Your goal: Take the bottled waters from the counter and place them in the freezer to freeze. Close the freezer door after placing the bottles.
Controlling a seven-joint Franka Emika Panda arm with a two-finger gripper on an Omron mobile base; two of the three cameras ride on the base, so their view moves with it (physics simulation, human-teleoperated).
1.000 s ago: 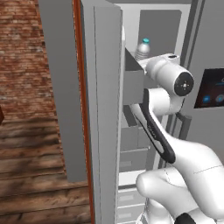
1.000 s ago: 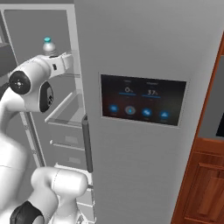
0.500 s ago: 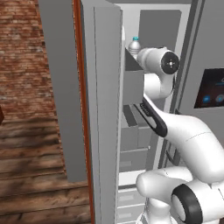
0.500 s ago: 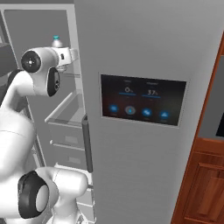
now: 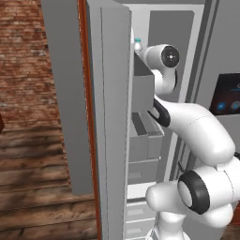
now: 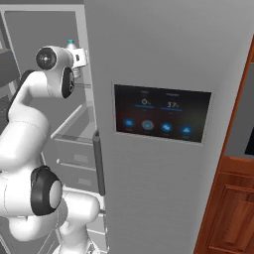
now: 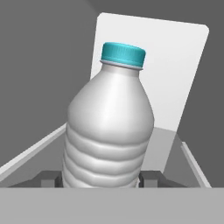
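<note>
A clear bottled water [image 7: 109, 127] with a blue cap stands upright between my finger tips [image 7: 151, 178], and my gripper [image 7: 101, 179] is shut on its lower body. The same bottled water shows by its cap [image 5: 137, 43] [image 6: 71, 43], high inside the freezer [image 5: 164, 28] [image 6: 30, 30], in front of the white back wall. My gripper [image 6: 75, 55] reaches in at upper-shelf height. The freezer door [image 5: 115, 117] stands wide open, seen nearly edge-on. The counter is out of view.
Grey door bins [image 5: 143, 89] jut from the open door close beside my arm. White shelves and drawers [image 6: 74, 129] fill the freezer below the hand. The wider fridge door with its dark display panel [image 6: 158, 116] is shut. Brick wall [image 5: 28, 61] lies left, wood cabinets [image 6: 233, 208] right.
My arm has swung and carried the held bottle farther into the upper part of the freezer. The grip has stayed shut and the door has not moved.
</note>
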